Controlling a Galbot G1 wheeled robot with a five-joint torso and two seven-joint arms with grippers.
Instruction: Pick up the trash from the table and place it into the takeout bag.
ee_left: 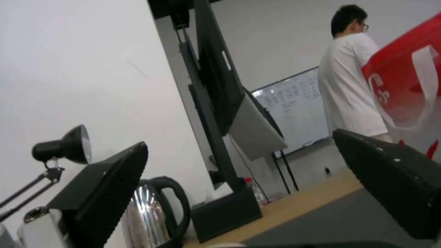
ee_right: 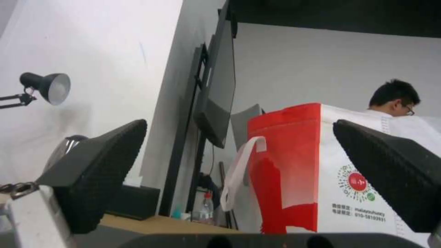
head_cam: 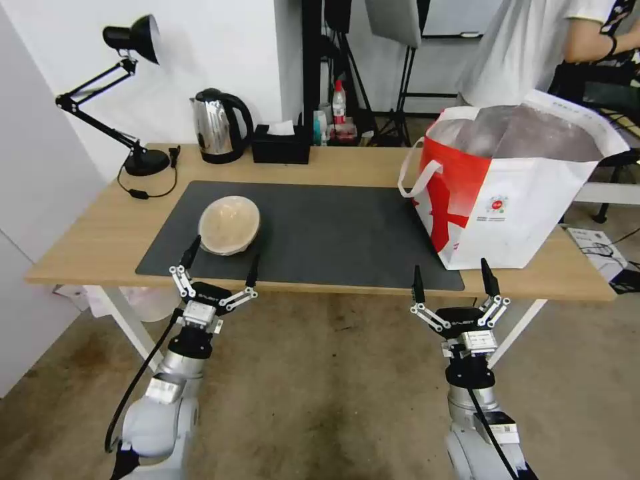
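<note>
A round tan lidded bowl (head_cam: 229, 225), one piece of the trash, rests on the left part of the dark grey mat (head_cam: 313, 227) on the light-wood table (head_cam: 100, 233). Just in front of that bowl, at the table's near edge, my left gripper (head_cam: 221, 261) is open, its fingers pointing toward it. The takeout bag (head_cam: 507, 180) stands open at the table's right end, white with a red side panel (ee_right: 285, 165) and foil lining. My right gripper (head_cam: 453, 277) is open at the table's front edge, just before the bag. The bag's red side (ee_left: 404, 86) appears in the left wrist view.
A steel kettle (head_cam: 219, 127), a black tissue box (head_cam: 281, 143) and a black desk lamp (head_cam: 133, 87) stand along the table's back edge. A person in a white shirt (head_cam: 527, 47) stands behind the bag. Light stands and bottles fill the background behind the table.
</note>
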